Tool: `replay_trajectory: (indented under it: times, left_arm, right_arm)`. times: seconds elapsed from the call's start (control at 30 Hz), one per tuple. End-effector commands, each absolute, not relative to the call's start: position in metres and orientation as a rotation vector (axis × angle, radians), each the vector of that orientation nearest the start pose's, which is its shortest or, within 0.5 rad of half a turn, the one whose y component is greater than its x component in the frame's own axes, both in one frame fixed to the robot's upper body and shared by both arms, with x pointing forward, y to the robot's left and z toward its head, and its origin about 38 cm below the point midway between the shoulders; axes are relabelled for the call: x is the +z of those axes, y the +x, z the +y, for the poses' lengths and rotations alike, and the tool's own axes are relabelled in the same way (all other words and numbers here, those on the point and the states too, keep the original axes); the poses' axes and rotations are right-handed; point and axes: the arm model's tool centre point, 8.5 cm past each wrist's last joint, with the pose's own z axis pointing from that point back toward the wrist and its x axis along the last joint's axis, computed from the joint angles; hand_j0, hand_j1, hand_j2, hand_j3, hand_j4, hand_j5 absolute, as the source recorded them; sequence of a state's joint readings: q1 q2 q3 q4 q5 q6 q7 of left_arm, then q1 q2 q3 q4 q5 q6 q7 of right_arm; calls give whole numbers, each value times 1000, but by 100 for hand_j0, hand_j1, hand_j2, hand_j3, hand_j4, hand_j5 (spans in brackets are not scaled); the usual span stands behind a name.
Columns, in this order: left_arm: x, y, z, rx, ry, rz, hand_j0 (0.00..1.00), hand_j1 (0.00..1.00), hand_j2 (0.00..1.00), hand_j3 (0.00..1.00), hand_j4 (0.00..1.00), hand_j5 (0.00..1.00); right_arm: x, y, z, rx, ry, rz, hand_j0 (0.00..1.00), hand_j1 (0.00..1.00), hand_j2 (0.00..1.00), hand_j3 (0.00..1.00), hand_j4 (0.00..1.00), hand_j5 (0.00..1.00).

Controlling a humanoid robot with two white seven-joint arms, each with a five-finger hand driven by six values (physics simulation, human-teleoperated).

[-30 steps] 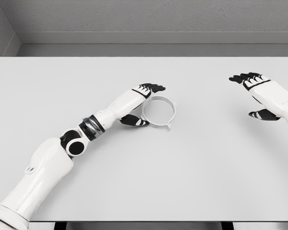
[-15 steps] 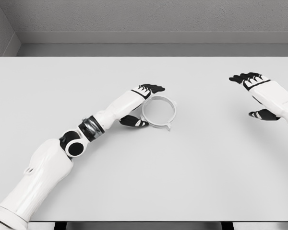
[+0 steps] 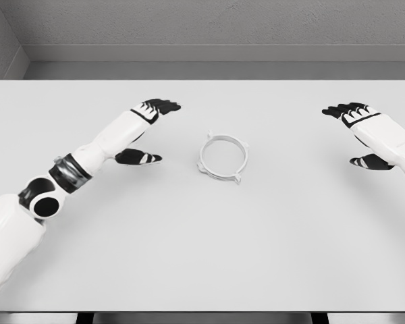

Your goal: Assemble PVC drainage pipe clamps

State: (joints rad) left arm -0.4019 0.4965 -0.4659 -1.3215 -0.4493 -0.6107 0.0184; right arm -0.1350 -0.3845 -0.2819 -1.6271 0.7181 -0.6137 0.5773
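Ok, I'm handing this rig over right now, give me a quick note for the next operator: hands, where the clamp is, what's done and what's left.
Left hand: open, empty, above the table to the left of the clamp ring, not touching it.
Right hand: open, empty, near the table's right edge.
Clamp ring: lies flat near the table's middle, free of both hands.
Done: nothing visibly assembled; only this one ring is in view.
Left: grasp the ring and fit it. No pipe or mating part shows on the table.
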Motion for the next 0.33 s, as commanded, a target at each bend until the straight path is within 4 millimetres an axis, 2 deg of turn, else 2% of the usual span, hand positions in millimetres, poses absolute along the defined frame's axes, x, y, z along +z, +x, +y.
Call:
replay_trajectory:
  times: [0.0, 0.07, 0.2, 0.23, 0.3]
  left_arm:
    - [180, 433, 309, -1360, 527, -1948, 100, 100, 100, 100, 100, 100]
    - [186, 431, 330, -1357, 577, -1924, 100, 100, 100, 100, 100, 100]
    - [170, 409, 379, -1296, 636, -1823, 100, 100, 100, 100, 100, 100]
    - [170, 406, 387, -1290, 650, -1810, 100, 100, 100, 100, 100, 100]
    - [170, 406, 387, -1286, 648, -1810, 100, 100, 100, 100, 100, 100]
  right_arm:
    - [185, 375, -367, 1507, -753, -1533, 100, 100, 100, 100, 100, 100]
    - [185, 375, -367, 1507, -753, -1533, 100, 100, 100, 100, 100, 100]
    - [185, 375, -367, 1506, -752, -1535, 100, 100, 100, 100, 100, 100]
    - [185, 375, -367, 1507, -753, -1533, 100, 100, 100, 100, 100, 100]
    - [185, 375, -367, 1508, -752, -1533, 100, 100, 100, 100, 100, 100]
